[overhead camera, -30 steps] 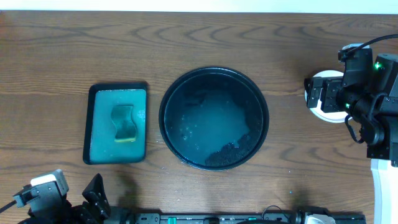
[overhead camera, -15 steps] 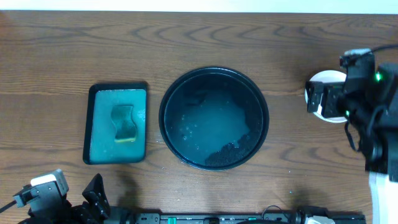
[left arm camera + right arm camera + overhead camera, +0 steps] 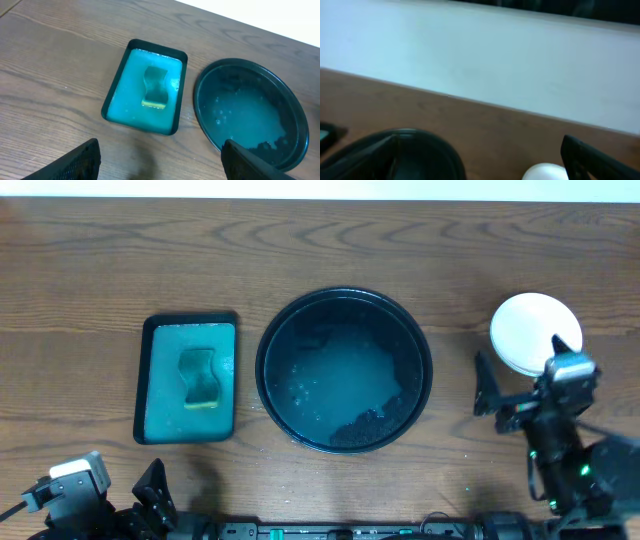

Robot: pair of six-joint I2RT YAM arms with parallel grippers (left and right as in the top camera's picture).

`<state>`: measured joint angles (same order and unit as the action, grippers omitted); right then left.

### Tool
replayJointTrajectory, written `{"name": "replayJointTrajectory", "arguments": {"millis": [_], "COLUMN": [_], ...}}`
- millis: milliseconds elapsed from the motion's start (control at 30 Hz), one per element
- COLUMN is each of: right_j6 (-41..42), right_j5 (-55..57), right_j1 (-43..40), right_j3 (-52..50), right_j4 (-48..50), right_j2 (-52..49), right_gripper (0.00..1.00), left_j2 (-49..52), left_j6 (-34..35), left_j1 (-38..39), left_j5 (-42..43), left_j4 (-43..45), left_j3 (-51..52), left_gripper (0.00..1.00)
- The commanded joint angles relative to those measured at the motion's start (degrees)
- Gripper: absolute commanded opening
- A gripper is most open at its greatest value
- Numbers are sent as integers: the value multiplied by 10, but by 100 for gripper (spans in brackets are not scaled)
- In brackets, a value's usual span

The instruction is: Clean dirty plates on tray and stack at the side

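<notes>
The round black tray (image 3: 345,370) sits mid-table holding only cloudy soapy water and a dark patch; no plate lies in it. It also shows in the left wrist view (image 3: 250,115) and, blurred, in the right wrist view (image 3: 395,155). A white plate (image 3: 530,330) lies on the table to the tray's right; I cannot tell whether others lie under it. It also shows in the right wrist view (image 3: 545,172). My right gripper (image 3: 519,376) is open and empty, just in front of the plate. My left gripper (image 3: 105,498) is open and empty at the near left edge.
A dark green rectangular tray (image 3: 148,380) of teal water holds a green-yellow sponge (image 3: 200,377), left of the black tray. Both show in the left wrist view, tray (image 3: 112,97) and sponge (image 3: 155,87). A pale wall lies beyond the table's far edge.
My right arm has drawn back from over the white plate toward the near edge, uncovering the plate. The left arm has not moved.
</notes>
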<state>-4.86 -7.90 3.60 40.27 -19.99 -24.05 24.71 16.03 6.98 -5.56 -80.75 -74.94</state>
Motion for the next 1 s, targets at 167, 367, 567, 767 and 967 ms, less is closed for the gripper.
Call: {"name": "replayJointTrajectory", "arguments": {"millis": [167,367,567,767,967], "right_j6": [23,58,78,78,86], "right_j5": [-12,-14,-14,-14,-9], "right_j1": [20,21,21,21,21], "right_j3": [-161,-265,-331,-357,-374], "right_j4": [182,314,339,341,333], "right_j2": [81,114,183,238,238], "right_gripper": [99,99,99,99,99], "left_j2": [3,3,3,3,3], "left_j6": [-8,-8,-8,-8,-8], "left_j1": [2,2,2,2,2], "left_j5": [-7,-7,-7,-7,-7], "left_j4": [0,0,0,0,0], "left_j3": [1,1,1,1,1], "left_gripper": [78,78,78,78,78]}}
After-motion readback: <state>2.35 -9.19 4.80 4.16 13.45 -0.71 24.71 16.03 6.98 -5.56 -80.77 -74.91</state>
